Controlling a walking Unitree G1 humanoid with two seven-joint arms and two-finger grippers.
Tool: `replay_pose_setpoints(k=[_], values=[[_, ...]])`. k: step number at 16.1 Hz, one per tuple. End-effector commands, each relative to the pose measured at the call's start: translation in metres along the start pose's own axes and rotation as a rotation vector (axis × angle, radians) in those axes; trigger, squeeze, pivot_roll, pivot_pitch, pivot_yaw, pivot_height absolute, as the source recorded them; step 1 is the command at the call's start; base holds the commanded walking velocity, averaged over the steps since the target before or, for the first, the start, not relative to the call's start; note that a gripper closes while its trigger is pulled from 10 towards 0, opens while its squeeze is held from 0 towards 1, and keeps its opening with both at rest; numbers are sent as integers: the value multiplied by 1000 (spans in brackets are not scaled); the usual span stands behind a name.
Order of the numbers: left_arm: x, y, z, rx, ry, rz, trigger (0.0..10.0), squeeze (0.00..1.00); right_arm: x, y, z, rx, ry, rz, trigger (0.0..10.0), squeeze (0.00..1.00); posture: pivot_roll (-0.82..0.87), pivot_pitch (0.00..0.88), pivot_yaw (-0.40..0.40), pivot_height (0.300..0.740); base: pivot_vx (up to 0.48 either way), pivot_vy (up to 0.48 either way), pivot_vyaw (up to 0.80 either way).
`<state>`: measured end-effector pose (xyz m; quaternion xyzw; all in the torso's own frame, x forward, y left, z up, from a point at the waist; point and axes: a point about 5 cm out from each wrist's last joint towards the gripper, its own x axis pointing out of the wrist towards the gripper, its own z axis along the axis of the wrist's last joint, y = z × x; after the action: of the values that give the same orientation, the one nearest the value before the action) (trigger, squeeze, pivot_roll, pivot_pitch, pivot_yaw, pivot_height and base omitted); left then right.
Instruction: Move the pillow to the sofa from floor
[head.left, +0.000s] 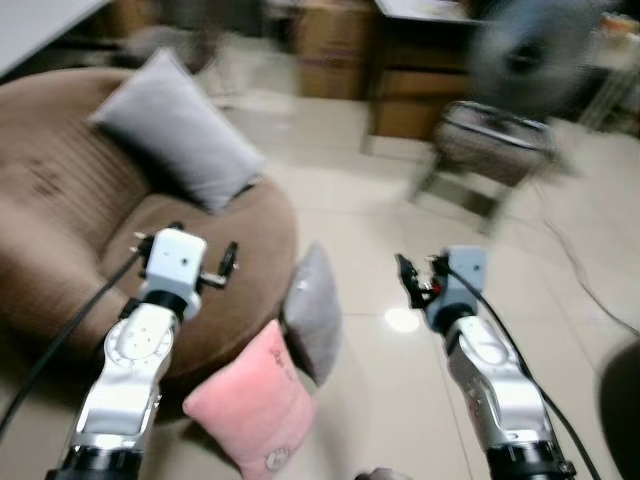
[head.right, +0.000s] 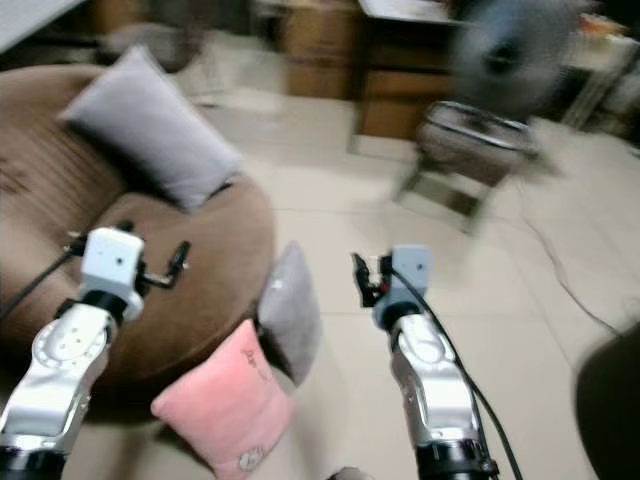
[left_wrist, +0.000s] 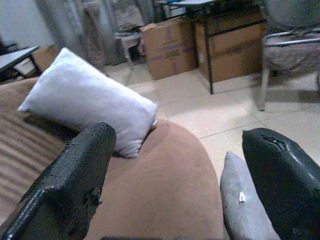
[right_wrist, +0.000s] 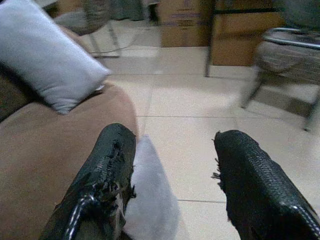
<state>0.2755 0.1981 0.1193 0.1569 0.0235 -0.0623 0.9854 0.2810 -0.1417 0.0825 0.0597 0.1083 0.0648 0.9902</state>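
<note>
Pillows: your grey pillow (head.left: 314, 310) and pink pillow (head.left: 252, 405) lean on the floor against the sofa (head.left: 60, 230).
Axis: the grey stands on edge, upright.
Bearing: between your arms, below both.
Claws: left gripper (left_wrist: 175, 195) and right gripper (right_wrist: 170, 185) both released, empty.
Nearer: about equal; judge by your reach.

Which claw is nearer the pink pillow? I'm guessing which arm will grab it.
Left. The left claw hangs over the sofa seat, just above the pink pillow leaning against the sofa front. The right claw hovers over bare floor, beyond the grey pillow.
</note>
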Motion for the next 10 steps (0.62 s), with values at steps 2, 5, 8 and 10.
replay_pose_setpoints(k=[2, 5, 8, 10], values=[[3, -6, 6, 3, -20, -26, 10000, 0, -2, -11, 3, -12, -6, -37, 10000, 0, 84, 0, -11, 740, 0, 373, -800], [4, -6, 6, 4, -20, -27, 10000, 0, -2, -10, 3, -11, -6, -38, 10000, 0, 84, 0, -8, 740, 0, 371, -800], [4, -6, 6, 3, -20, -28, 10000, 0, -2, -10, 3, -11, -5, -39, 10000, 0, 84, 0, -8, 740, 0, 371, -800], [4, -6, 6, 4, -20, -29, 10000, 0, -2, -11, 2, -11, -5, -40, 10000, 0, 83, 0, -9, 740, 0, 375, -800]])
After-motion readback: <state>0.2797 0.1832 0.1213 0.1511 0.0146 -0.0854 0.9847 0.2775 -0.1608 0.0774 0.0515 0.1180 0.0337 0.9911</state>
